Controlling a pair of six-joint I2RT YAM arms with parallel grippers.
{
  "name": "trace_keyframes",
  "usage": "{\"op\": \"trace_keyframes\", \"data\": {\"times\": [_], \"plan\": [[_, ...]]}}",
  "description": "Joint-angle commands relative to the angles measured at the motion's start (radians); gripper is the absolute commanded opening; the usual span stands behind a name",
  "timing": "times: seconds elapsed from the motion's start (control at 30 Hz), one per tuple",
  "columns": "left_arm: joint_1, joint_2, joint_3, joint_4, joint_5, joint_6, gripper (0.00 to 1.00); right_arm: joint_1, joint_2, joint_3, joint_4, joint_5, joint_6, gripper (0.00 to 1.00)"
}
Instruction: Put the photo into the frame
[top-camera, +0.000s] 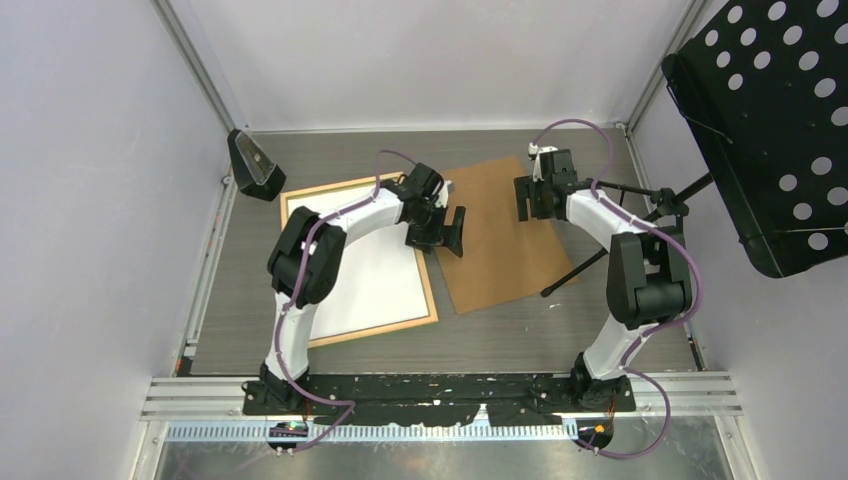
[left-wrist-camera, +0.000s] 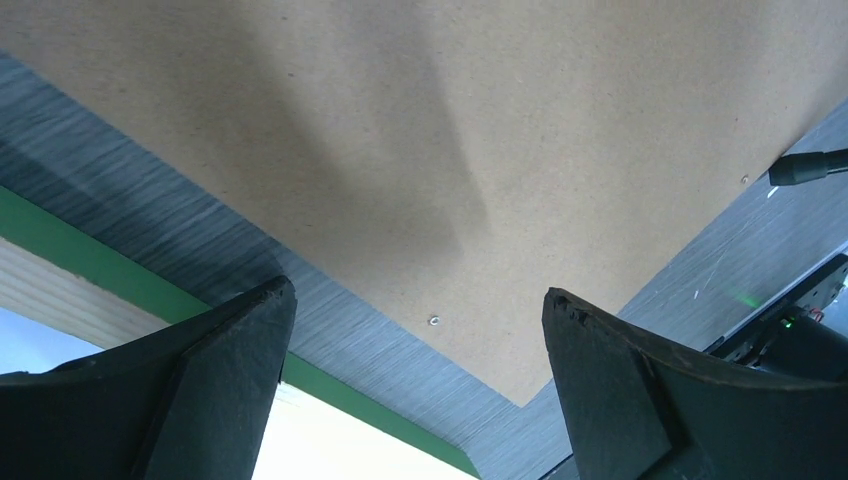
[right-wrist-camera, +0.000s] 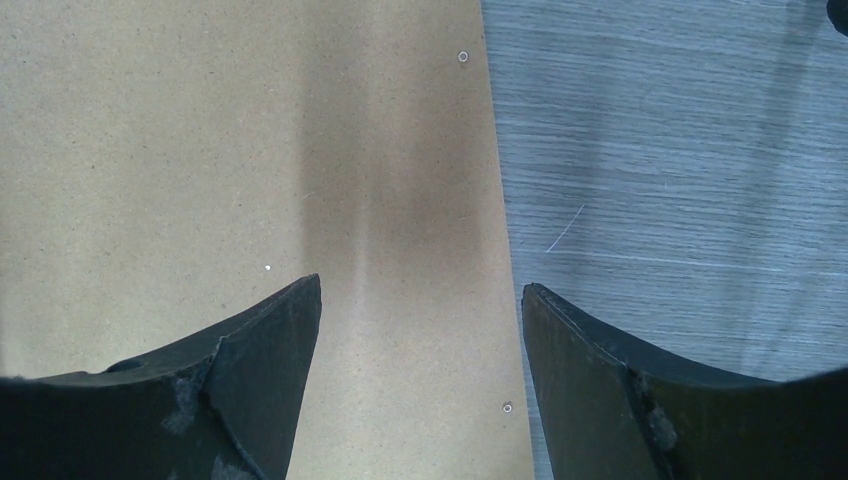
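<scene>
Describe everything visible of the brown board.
The brown board is a thin plain rectangle, matte like hardboard, with tiny metal eyelets near its edges. It lies flat on the grey table, slightly turned, right of the frame, a strip of table between. The open left end effector and right end effector each hang over one long edge, apparently not touching.

A grey wood-grain desk (top-camera: 520, 335) filled the middle of the frame, boxed in by plain pale walls (top-camera: 90, 200) at left, top and right. A black perforated panel (top-camera: 775, 130) hung over the upper right corner, above a thin black stand leg (top-camera: 575, 274). An aluminium rail (top-camera: 200, 395) crossed the bottom. The light was soft and even.
</scene>
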Motion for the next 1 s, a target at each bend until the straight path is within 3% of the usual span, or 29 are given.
{"op": "trace_keyframes", "data": {"times": [0.0, 0.8, 0.97], "plan": [[0.032, -0.027, -0.022, -0.011, -0.052, 0.013, 0.98, -0.007, 0.012, 0.013, 0.034, -0.002, -0.011, 0.79], [0.024, 0.065, 0.044, -0.014, 0.041, -0.092, 0.99, -0.068, 0.209, 0.216, -0.084, -0.077, -0.033, 0.8], [0.023, 0.066, 0.032, 0.0, 0.06, -0.11, 0.99, -0.088, 0.245, 0.242, -0.123, -0.149, -0.03, 0.8]]}}
